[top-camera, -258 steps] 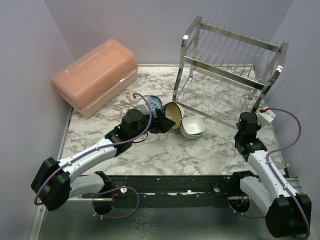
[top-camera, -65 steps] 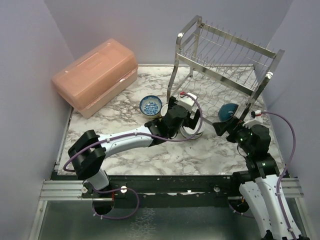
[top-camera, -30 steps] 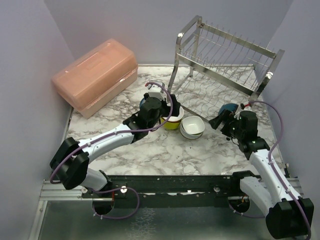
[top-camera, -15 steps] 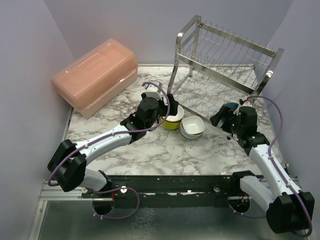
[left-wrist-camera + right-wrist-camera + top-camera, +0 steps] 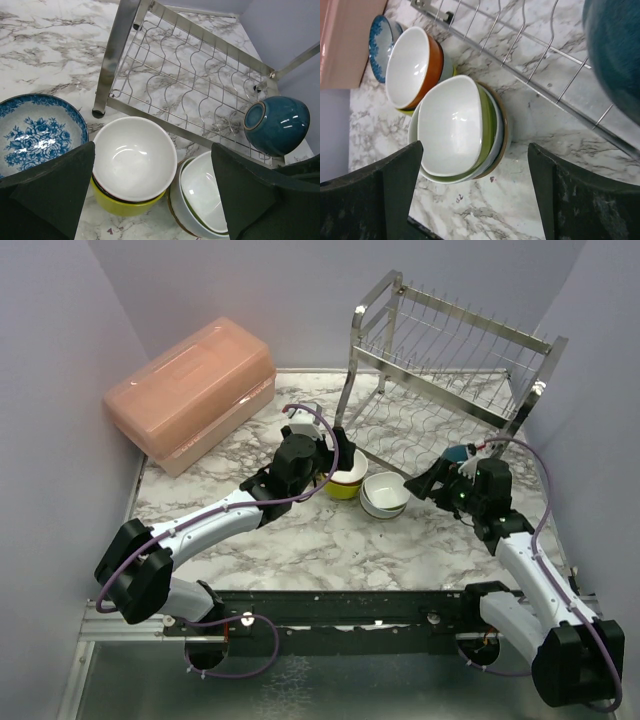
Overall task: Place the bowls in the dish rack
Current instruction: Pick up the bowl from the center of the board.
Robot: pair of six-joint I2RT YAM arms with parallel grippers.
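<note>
Glazed ceramic throughout: hard, slick, prone to chipping, probably hefty for the size. Best hold is the rim wall, one finger inside and one outside, not a squeeze across the belly. Teal bowl point(image 5: 277, 125) is in the rack point(image 5: 116, 55), tipped on its side at the right front end of the lower shelf, foot ring facing the left wrist camera. The other bowls sit on the surface point(image 5: 330, 540) just in front of the rack. White-lined bowl point(image 5: 134, 157) is stacked in a yellow one point(image 5: 120, 207). Just right of it is a second nest, white point(image 5: 207, 195) inside green inside a paler outer bowl. Can't tell if the two stacks touch. Blue-patterned bowl point(image 5: 35, 127) sits alone on the left, beside the first stack. No bowls on the upper shelf. Left jaws are spread wide, holding nothing, hanging over the white-in-yellow stack and straddling it in the wrist view. Right jaws are also wide apart and empty, near the teal bowl and looking down at the second nest. My read: one bowl loaded, rest to go, and the top white bowl looks like the next pick. Nested bowls may drag the lower one up or skid on the marble, so lift straight and slow. Shelf is steel against glaze, so stand bowls on edge between the wavy wires and ease them down. Pink box point(image 5: 190, 390) is back left, well apart from the bowls.
</note>
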